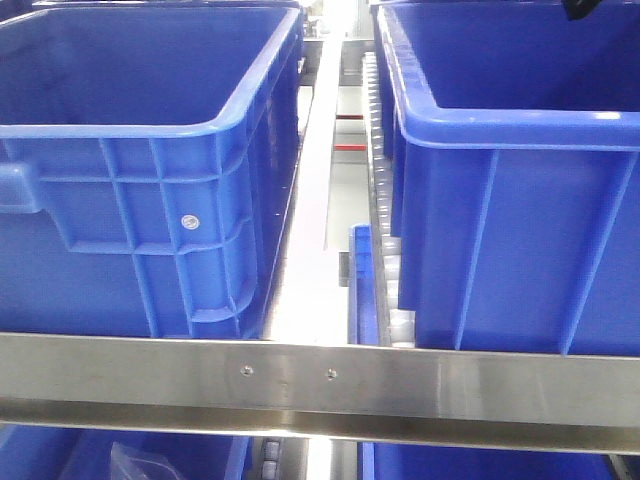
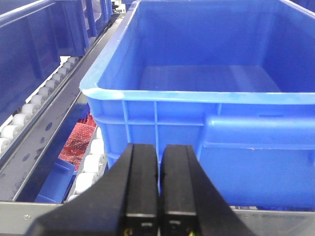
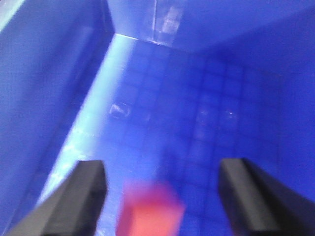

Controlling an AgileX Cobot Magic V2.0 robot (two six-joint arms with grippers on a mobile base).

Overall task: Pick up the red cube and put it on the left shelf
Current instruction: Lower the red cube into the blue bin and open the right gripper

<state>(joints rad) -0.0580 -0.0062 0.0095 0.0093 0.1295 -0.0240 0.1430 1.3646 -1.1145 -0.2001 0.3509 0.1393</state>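
In the right wrist view the red cube (image 3: 150,211) lies on the gridded floor of a blue bin (image 3: 197,108), blurred, between my right gripper's fingers. My right gripper (image 3: 162,187) is open wide, one finger on each side of the cube, neither touching it. My left gripper (image 2: 159,167) is shut and empty; it sits in front of the near wall of a blue bin (image 2: 206,98) on the left shelf. Part of a gripper, but not the cube, shows in the front view.
Two large blue bins (image 1: 140,130) (image 1: 510,140) stand side by side behind a steel shelf rail (image 1: 320,385). White rollers (image 2: 91,164) run beside the left bin. A red mesh item (image 2: 78,140) lies on the lower level. More blue bins (image 1: 100,455) sit below.
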